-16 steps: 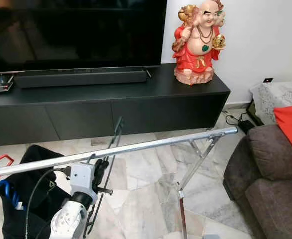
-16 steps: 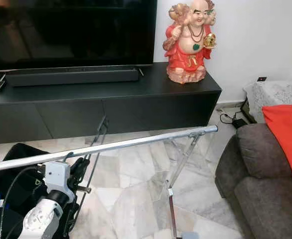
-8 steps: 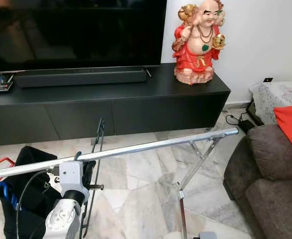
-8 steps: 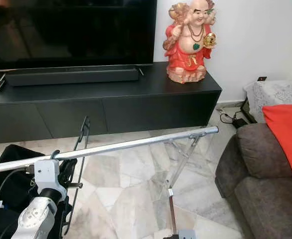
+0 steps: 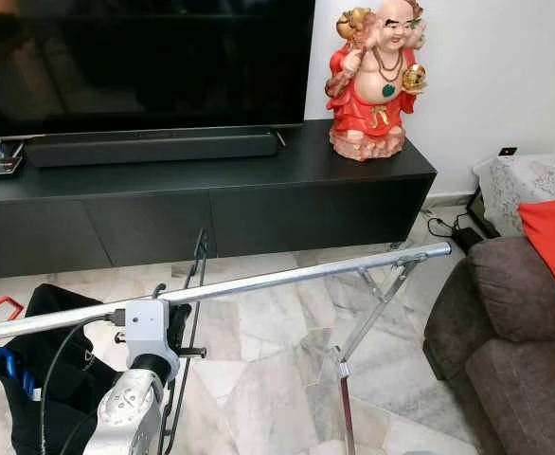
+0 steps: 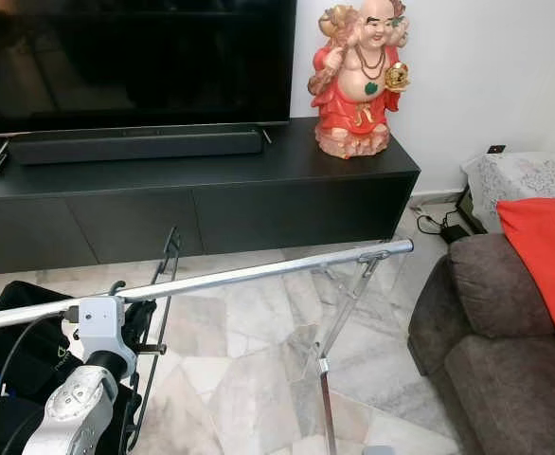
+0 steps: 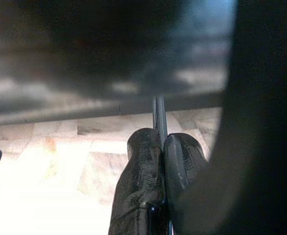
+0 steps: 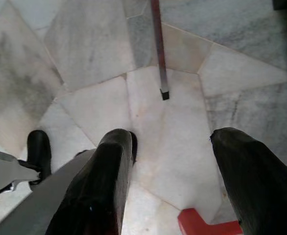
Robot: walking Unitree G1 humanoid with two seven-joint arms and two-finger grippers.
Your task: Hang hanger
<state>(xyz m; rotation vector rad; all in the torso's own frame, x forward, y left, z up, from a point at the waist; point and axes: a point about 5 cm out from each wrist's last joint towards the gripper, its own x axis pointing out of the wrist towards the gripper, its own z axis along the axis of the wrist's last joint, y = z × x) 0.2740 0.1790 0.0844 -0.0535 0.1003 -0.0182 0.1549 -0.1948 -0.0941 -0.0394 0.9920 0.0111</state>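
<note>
The left gripper [image 7: 160, 147] is pressed shut on a thin black hanger [image 5: 194, 284], its fingertips [image 7: 143, 152] pinching the wire. It holds the hanger just below the silver rail [image 5: 287, 277] of a folding rack, near the rail's left end, the hanger's frame dropping below the bar towards the marble floor [image 5: 259, 379]. The right gripper [image 8: 170, 181] hangs low over the floor, fingers spread apart and holding nothing. Beyond the rail stands a black TV cabinet [image 5: 259, 204].
</note>
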